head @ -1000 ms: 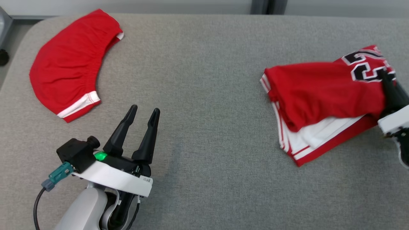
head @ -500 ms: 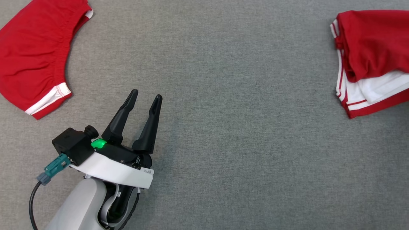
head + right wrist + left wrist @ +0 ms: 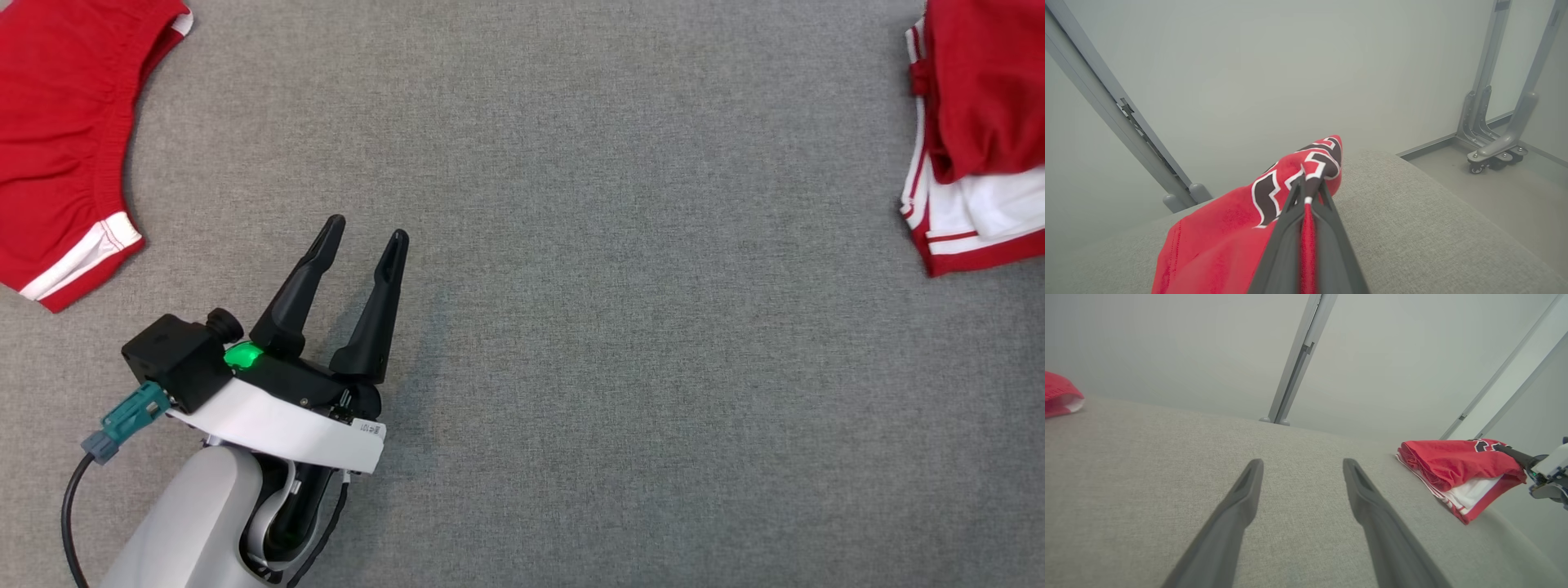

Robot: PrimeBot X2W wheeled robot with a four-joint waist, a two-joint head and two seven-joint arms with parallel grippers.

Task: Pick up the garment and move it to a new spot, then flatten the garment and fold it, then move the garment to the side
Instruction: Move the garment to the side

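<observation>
Grey fabric tabletop (image 3: 612,327), pale wall behind. Folded red jersey (image 3: 976,98) lies near the table's right end, white layers showing beneath. Right gripper (image 3: 1307,185): jaws pressed together on a fold of the jersey by its black numerals, red cloth visible between the fingers. Left gripper (image 3: 366,229): jaws apart, empty, over bare table, well apart from the jersey. Red shorts (image 3: 57,139) at far left.

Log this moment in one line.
left gripper: open, over grey fabric tabletop | right gripper: shut on folded red jersey with white trim | jersey: at tabletop's right end | red elastic-waist shorts: lying far left
</observation>
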